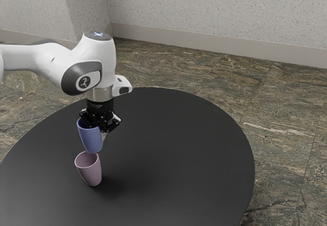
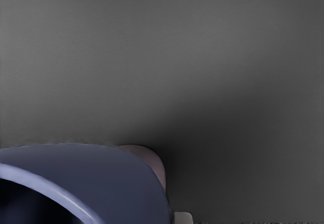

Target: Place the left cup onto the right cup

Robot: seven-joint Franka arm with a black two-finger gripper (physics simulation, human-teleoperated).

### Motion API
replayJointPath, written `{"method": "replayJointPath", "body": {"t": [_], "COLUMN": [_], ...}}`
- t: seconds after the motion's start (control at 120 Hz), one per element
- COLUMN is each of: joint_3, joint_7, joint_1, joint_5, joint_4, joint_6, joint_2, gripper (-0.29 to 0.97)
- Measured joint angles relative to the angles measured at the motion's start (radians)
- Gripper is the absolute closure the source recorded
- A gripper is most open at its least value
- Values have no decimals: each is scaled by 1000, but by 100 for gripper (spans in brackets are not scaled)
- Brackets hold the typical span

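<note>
Side camera overlooks the table [image 1: 194, 149]; wrist camera views it, apparently closer.

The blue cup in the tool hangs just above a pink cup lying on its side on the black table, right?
Not quite. The exterior view shows the pink cup standing upright, mouth up, not on its side. The rest holds: the tool grips the blue cup just above it, over the black table.

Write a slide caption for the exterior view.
Black fingers hold a tilted blue cup over a pink cup on a round black table.
</note>
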Motion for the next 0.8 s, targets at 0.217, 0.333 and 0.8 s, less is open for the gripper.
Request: {"method": "replayJointPath", "body": {"t": [0.217,0.333,0.8], "joint_3": [0,0,-2], "joint_7": [-19,-31,-71], "joint_1": [1,1,1], "joint_5": [-8,-10,-18], "joint_4": [-25,-46,-109], "joint_6": [6,9,17], "joint_2": [-24,-39,-109], "gripper": [78,78,78]}}
